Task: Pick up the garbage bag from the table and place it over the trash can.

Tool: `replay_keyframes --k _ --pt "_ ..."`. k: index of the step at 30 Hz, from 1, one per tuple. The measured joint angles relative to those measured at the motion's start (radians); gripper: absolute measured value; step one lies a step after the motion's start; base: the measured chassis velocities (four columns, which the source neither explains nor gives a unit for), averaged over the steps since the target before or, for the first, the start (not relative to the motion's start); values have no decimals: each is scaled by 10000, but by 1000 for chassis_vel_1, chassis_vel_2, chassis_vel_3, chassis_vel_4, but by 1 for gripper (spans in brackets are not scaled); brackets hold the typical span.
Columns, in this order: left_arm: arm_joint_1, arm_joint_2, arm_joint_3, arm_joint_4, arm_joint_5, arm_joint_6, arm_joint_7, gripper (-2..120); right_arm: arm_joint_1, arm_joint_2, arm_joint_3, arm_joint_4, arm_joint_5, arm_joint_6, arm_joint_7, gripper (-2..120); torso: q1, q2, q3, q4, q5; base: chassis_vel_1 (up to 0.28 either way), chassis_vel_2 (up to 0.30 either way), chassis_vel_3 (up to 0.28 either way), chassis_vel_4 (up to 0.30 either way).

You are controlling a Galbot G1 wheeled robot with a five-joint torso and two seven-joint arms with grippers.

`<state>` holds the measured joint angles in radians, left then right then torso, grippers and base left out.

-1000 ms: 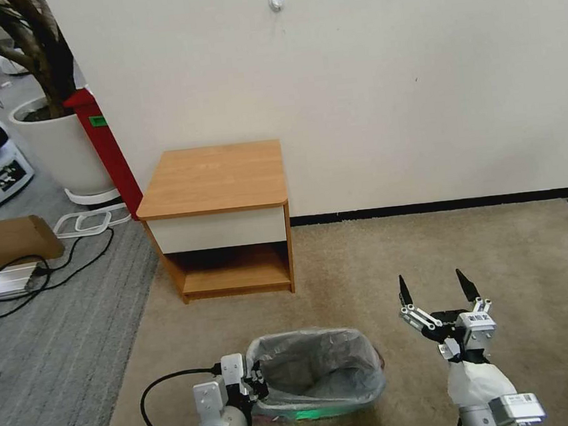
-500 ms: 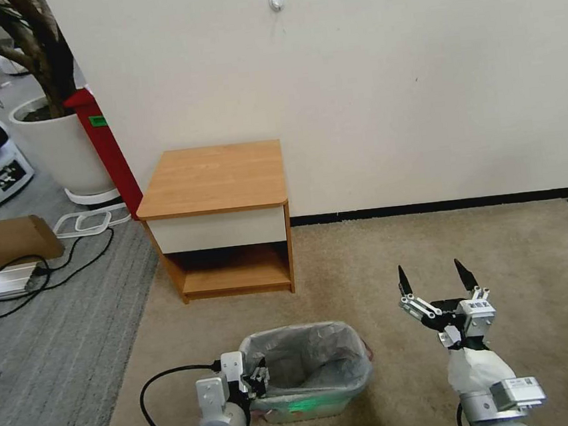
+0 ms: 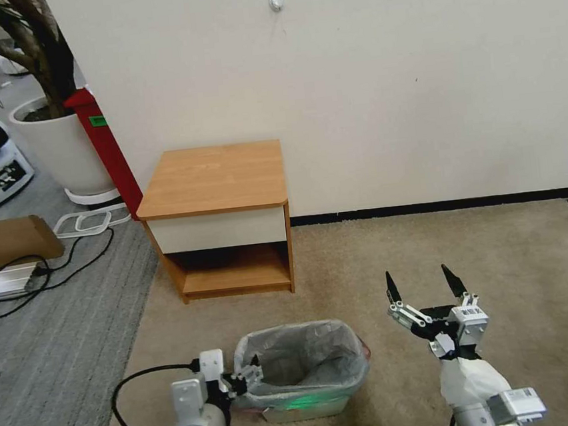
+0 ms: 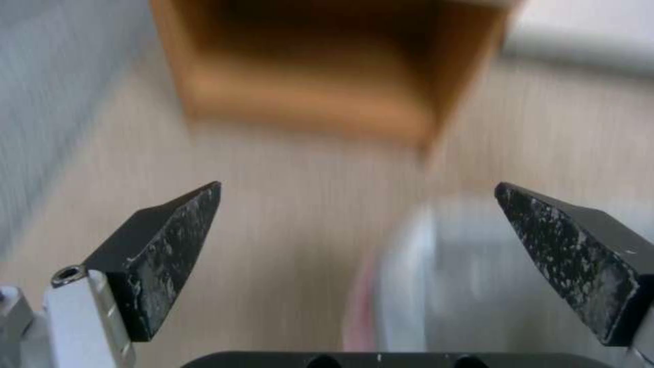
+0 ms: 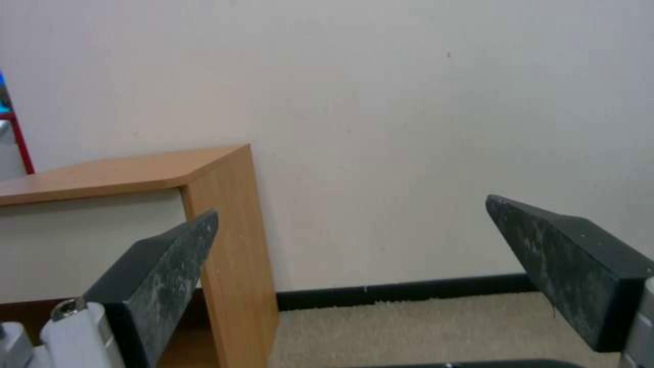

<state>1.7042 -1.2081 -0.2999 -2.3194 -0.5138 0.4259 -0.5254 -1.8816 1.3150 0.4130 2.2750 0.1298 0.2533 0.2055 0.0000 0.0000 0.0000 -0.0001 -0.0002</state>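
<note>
Beside the bag-lined trash can [image 3: 306,404], my left gripper [image 3: 245,379] gapes wide, empty; my right gripper [image 3: 422,285] likewise, holding nothing.

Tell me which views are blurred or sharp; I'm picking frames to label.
Left wrist view: smeared, the table and garbage bag soft, only the open left tool crisp. Right wrist view: mildly soft, the open right tool framing the wall. Head view: sharp, green glow low on the trash can.

Office or lab room, carpet [image 3: 515,251], floor cables [image 3: 9,279], potted plant [image 3: 56,138]
</note>
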Motion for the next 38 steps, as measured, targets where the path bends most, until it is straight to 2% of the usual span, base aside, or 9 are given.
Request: replay_keyframes --k 1,2,3,4,5,6,9,14,38 --pt "148 -101 -348 172 1035 -1175 886 100 -178 136 41 -6 68 89 -31 100 0 0 0 0 0 0 0 0 0" --pt "148 -101 -348 172 1035 -1175 886 100 -178 136 41 -6 68 89 -31 100 0 0 0 0 0 0 0 0 0" --pt "314 -218 -691 349 2119 -2267 1678 100 -361 245 90 -10 185 157 -133 100 0 0 0 1 1 0 0 0 0" --pt "443 -285 -901 484 2878 -3071 2070 100 -509 305 143 -10 262 222 -222 100 0 0 0 1 1 0 0 0 0" --pt "610 -327 -1087 615 3610 -3888 2278 100 -676 357 223 -20 299 334 -340 100 0 0 0 0 0 0 0 0 0" --pt "610 -327 -1087 615 3610 -3888 2278 100 -676 357 223 -20 299 334 -340 100 0 0 0 0 0 0 0 0 0" --pt "1280 -343 -1305 738 5176 -5299 2359 100 -1072 481 406 -61 235 718 -545 100 0 0 0 1 1 0 0 0 0" --pt "1719 -522 -1184 807 5873 -5788 2159 100 -1220 640 463 -184 -115 1013 -555 100 0 0 0 3 1 0 0 0 0" --pt "1733 -547 -1122 813 5815 -5699 2042 100 -1202 668 465 -236 -256 1065 -535 100 0 0 0 1 2 0 0 0 0"
